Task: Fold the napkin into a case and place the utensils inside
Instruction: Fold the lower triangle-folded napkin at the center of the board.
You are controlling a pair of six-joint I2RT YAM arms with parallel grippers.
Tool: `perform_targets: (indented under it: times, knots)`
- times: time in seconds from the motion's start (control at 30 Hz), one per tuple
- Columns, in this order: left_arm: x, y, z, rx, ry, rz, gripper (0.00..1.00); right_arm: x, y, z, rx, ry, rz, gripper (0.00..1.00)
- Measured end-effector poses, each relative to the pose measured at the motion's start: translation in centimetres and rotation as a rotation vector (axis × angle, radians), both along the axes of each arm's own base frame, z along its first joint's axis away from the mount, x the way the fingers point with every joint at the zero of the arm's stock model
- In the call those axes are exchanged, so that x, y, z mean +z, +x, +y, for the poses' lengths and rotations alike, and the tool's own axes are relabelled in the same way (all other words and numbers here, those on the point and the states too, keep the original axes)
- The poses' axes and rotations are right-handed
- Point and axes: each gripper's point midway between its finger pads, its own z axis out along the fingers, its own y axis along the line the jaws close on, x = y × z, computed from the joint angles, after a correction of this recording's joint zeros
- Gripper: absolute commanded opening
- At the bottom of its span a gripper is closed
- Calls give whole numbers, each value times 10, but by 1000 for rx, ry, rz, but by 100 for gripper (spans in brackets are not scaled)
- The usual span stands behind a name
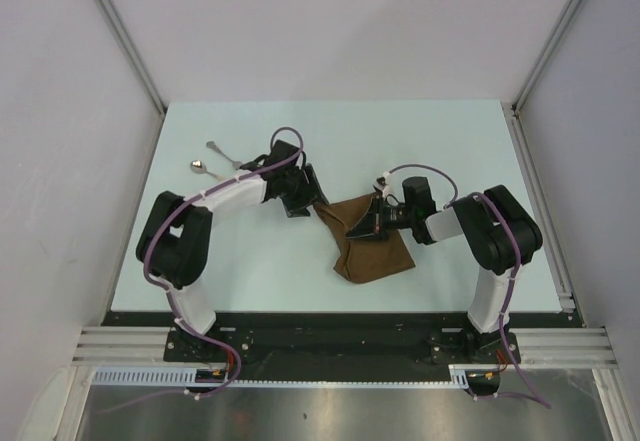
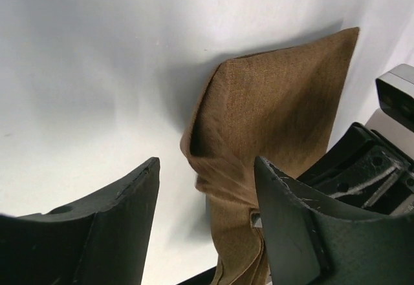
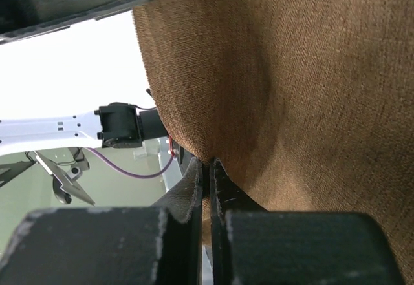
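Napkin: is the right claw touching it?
Touching. The right wrist view shows the right gripper shut, with a fold of the brown napkin pinched between its fingers.

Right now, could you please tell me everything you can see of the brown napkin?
The napkin is thin brown cloth with a visible weave, creased and partly doubled over, not flat. It lies on the pale table, right of centre. The right gripper is shut on a fold, holding that part lifted. One corner reaches toward the left gripper, whose jaws stand open at a bunched edge; whether they touch it I cannot tell.
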Motion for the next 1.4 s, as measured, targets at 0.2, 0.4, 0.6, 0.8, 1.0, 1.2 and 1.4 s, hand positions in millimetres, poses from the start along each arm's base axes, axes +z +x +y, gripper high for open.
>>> perform_targets:
  times: [0.2,0.4,0.6,0.8,1.0,1.2,1.4]
  knots:
    - [-12,3,-15,-14,-13,37,56,-7,-1,-7,8,-20,-2,0]
    - [-3,15,-32,-35,-39,5,55,-16,0,-17,8,-56,-1,0]
    - [-2,20,-41,-48,-49,0,56,-21,2,-22,16,-77,-9,0]
    - [-1,21,-48,-53,-64,3,58,-26,6,-30,9,-96,-9,2]
    - [-3,29,-60,-44,-96,16,58,-30,6,-36,9,-114,-2,14]
    - [-14,29,-64,-29,-99,44,59,-29,10,-37,23,-135,-6,31]
    - [-19,29,-67,-27,-99,53,59,-17,18,-45,22,-214,-47,49]
